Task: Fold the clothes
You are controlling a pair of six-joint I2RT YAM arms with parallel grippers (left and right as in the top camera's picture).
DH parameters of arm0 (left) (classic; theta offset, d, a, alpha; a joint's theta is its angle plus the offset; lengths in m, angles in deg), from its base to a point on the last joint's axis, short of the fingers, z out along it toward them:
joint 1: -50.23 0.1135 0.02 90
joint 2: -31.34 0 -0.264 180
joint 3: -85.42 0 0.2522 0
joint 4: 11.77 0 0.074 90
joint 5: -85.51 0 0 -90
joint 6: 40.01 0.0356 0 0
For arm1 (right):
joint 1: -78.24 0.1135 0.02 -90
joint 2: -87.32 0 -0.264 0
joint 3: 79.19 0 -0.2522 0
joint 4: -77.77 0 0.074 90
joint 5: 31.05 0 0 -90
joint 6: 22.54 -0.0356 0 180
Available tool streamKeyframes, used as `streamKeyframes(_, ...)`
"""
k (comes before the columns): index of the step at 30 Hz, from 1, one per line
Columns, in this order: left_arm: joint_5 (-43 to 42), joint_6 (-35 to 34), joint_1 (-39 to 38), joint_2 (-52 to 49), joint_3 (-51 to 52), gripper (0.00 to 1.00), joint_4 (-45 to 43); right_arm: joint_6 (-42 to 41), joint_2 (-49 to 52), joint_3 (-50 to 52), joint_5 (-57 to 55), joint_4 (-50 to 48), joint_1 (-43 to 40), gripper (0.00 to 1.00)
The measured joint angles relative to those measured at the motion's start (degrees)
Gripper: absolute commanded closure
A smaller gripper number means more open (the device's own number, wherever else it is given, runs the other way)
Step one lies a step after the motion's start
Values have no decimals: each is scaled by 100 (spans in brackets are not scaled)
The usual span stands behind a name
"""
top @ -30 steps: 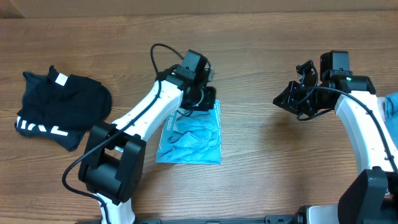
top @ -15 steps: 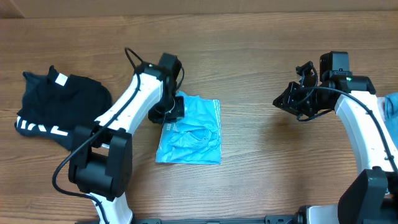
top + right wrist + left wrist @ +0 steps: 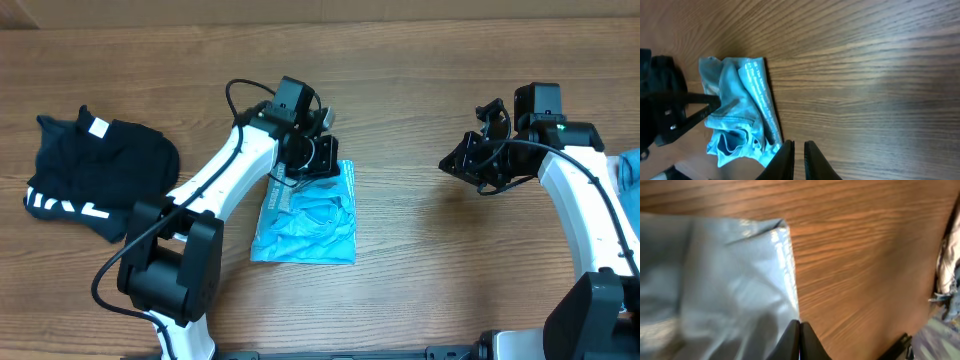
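The light-blue T-shirt [image 3: 308, 218] lies folded into a rough rectangle in the middle of the table, also seen as light-blue cloth [image 3: 737, 115] and as pale cloth [image 3: 715, 280]. My left gripper [image 3: 300, 168] hovers over its top edge, jaws shut with nothing between them; in the left wrist view my left gripper [image 3: 800, 326] has its tips right at the cloth's side edge. A crumpled black garment [image 3: 95, 175] with white lettering lies at far left. My right gripper [image 3: 462, 160] hangs over bare wood, well right of the shirt. In its own view my right gripper [image 3: 799, 146] is empty, with only a thin gap between its fingers.
More light-blue cloth [image 3: 630, 165] peeks in at the right edge, behind the right arm. The wooden tabletop [image 3: 420, 250] shows between the shirt and the right arm.
The left arm swung left off the shirt's top edge, then came back right over it. The shirt and the right arm stayed put.
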Motion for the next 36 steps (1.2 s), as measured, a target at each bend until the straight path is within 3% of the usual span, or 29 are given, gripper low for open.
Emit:
streamKeyframes(3,885,39,378,17,-343,96,1309,0,0,0,0,7,0,88)
streamKeyframes(7,1462,459,820,24,-107,96,1670,0,0,0,-35,0,0,88)
streamKeyframes(15,754,710,125,28,772,96,13,-2,0,0,-107,-39,0,88)
streamKeyframes(19,455,214,98,28,728,95,-1405,0,0,0,-107,-42,0,88)
streamKeyframes(22,247,-55,98,28,529,92,-1814,0,0,0,-107,-39,0,88)
streamKeyframes(25,153,-31,170,35,-83,87,-944,2,0,0,-107,-28,0,88)
streamKeyframes(27,275,90,304,39,-616,89,527,0,0,0,-107,-4,2,88)
streamKeyframes(28,365,173,376,57,-721,95,835,0,0,0,-107,-4,2,88)
streamKeyframes(32,890,531,376,57,-807,94,1587,-2,0,0,-107,-52,0,88)
streamKeyframes(36,1154,708,-245,57,-479,92,678,-2,0,0,-109,-61,0,88)
